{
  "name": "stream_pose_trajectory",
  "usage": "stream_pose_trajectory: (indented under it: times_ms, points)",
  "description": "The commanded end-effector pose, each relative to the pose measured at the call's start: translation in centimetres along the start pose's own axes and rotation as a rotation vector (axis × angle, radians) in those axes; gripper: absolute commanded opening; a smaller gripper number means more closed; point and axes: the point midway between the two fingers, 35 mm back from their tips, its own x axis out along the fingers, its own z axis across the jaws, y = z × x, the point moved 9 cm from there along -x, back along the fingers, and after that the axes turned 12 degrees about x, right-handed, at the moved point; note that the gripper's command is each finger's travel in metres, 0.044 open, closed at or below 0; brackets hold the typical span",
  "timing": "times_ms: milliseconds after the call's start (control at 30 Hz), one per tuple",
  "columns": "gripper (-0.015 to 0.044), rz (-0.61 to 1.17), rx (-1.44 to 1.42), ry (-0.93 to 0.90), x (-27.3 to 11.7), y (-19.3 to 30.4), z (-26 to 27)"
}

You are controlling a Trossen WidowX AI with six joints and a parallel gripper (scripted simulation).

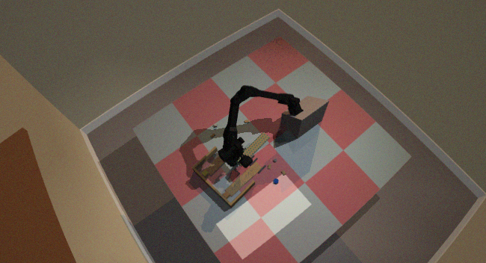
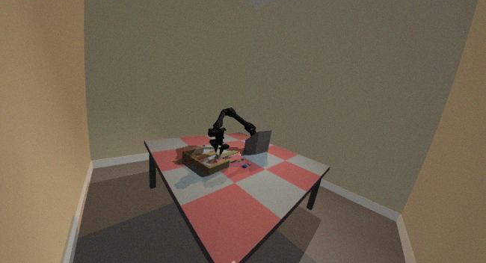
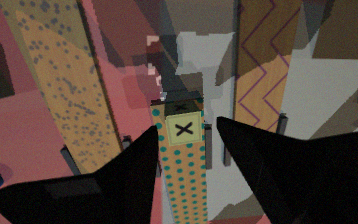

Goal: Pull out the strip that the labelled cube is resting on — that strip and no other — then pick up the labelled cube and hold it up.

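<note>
in the wrist view, a bold black x [image 3: 184,129] stood out on the pale yellow-green top of the labelled cube [image 3: 175,140], just toward six o'clock from the middle of the picture. the cube sat on the teal-dotted strip [image 3: 182,172], toward its twelve o'clock end. on the cube's shadowed side, toward twelve o'clock from the first mark, there was what looked like a second, smaller x [image 3: 181,107], though the shade made it hard to be sure. no other lettering or number could be read.
</note>
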Motion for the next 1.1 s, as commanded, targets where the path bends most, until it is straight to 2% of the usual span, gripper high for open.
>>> stream_pose_trajectory:
  times_ms: [0, 567, 667, 967, 1067]
  points:
    - [0.025, 0.009, -0.012, 0.003, 0.9, 0.2, 0.2]
    - [0.025, 0.009, -0.012, 0.005, 2.6, 0.3, 0.2]
    - [0.0171, 0.006, -0.004, 0.001, 2.4, 0.2, 0.1]
    - [0.0111, 0.006, -0.004, 0.001, 2.4, 0.2, 0.1]
    - [0.0033, 0.006, -0.004, 0.001, 2.3, 0.3, 0.1]
